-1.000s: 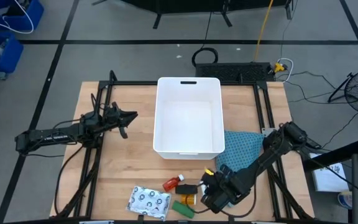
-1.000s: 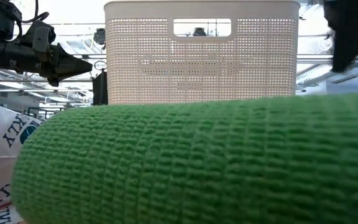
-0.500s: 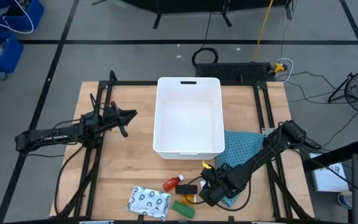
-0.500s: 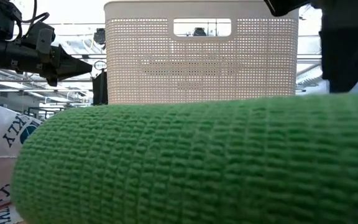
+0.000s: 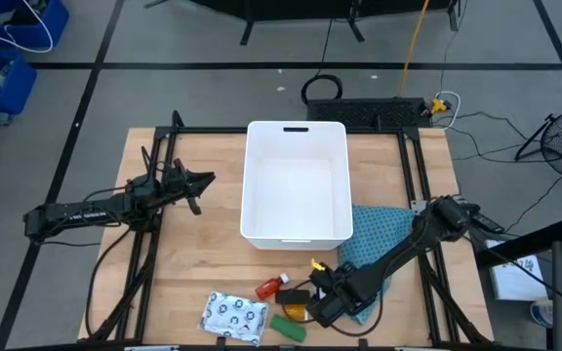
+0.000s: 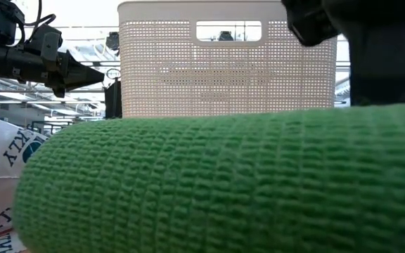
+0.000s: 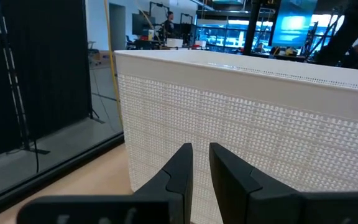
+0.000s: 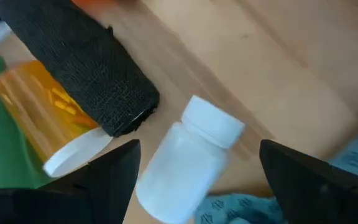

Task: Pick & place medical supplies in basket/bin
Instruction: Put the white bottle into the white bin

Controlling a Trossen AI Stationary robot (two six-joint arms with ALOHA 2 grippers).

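The white basket (image 5: 296, 185) stands mid-table; its perforated wall (image 6: 227, 60) shows in the low view. Near the table's near edge lie a silvery packet (image 5: 232, 315), red bottle (image 5: 271, 286), black roll (image 5: 296, 295), orange vial (image 5: 294, 312) and green roll (image 5: 288, 327), which fills the low view (image 6: 216, 183). My right gripper (image 5: 312, 297) hovers open over them. In its wrist view a small white bottle (image 8: 188, 158) lies on the wood between the fingers, beside the black roll (image 8: 86, 68) and orange vial (image 8: 42, 124). My left gripper (image 5: 203, 180) waits slightly open, left of the basket.
A teal patterned cloth (image 5: 374, 234) lies under my right arm, right of the basket's near corner. Black frame rails (image 5: 154, 244) run along the table's left and right sides. Bare wood (image 5: 193, 263) lies between the basket and the packet.
My right gripper has come down over the cluster of small supplies, and its dark body now covers more of the low view. The left arm and all the items have kept still.
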